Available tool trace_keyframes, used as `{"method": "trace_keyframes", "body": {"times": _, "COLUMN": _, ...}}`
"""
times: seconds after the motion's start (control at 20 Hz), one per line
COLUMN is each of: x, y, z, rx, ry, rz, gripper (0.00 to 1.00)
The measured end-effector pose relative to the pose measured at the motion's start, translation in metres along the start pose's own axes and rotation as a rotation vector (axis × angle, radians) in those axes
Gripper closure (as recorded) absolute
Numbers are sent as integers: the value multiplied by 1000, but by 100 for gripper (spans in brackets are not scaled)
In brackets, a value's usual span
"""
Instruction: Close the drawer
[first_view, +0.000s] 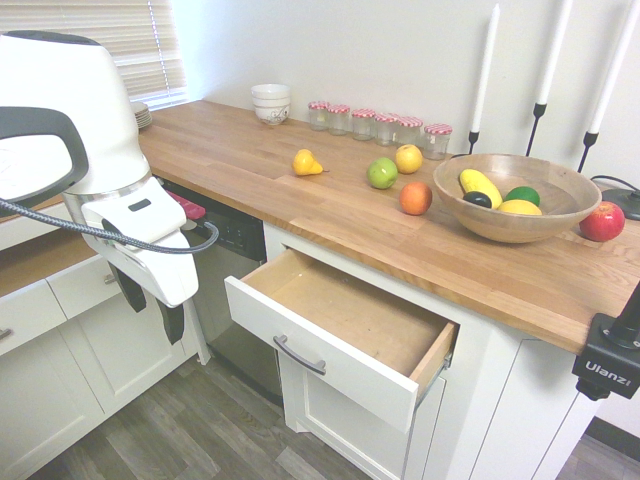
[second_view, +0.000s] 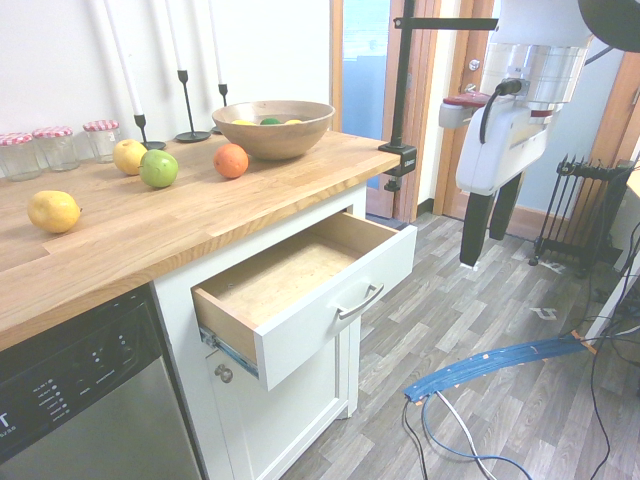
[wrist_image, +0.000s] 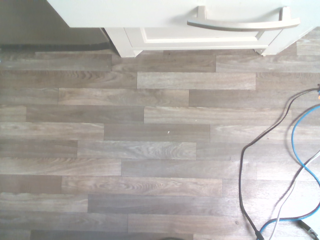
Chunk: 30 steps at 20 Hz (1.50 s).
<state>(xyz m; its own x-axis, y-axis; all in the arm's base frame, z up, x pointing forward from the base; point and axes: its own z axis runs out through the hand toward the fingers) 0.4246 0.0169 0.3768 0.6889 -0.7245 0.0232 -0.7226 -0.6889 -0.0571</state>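
Note:
The drawer stands pulled far out from under the wooden counter, and its bare-wood box is empty. A curved grey handle sits on its white front. My gripper hangs over the floor out in front of the drawer, fingers pointing down and open with nothing between them. It is well apart from the drawer front and touches nothing. The wrist view looks straight down at the floor, with the handle and the drawer front along one edge.
On the counter are loose fruit, a wooden bowl of fruit, glass jars and candle holders. A dishwasher stands beside the drawer unit. White cabinets stand near the arm. Plank floor lies in front.

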Motion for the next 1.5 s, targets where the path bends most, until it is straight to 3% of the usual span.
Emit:
{"method": "trace_keyframes", "body": {"times": 0.4, "x": 4, "y": 2, "z": 21, "rx": -12, "ry": -17, "rz": 9, "gripper": 0}}
{"method": "trace_keyframes", "body": {"times": 1.25, "x": 45, "y": 22, "z": 179, "rx": -41, "ry": -41, "rz": -13, "gripper": 0}}
{"method": "trace_keyframes", "body": {"times": 1.5, "x": 59, "y": 10, "z": 211, "rx": 2, "ry": -1, "rz": -32, "gripper": 0}}
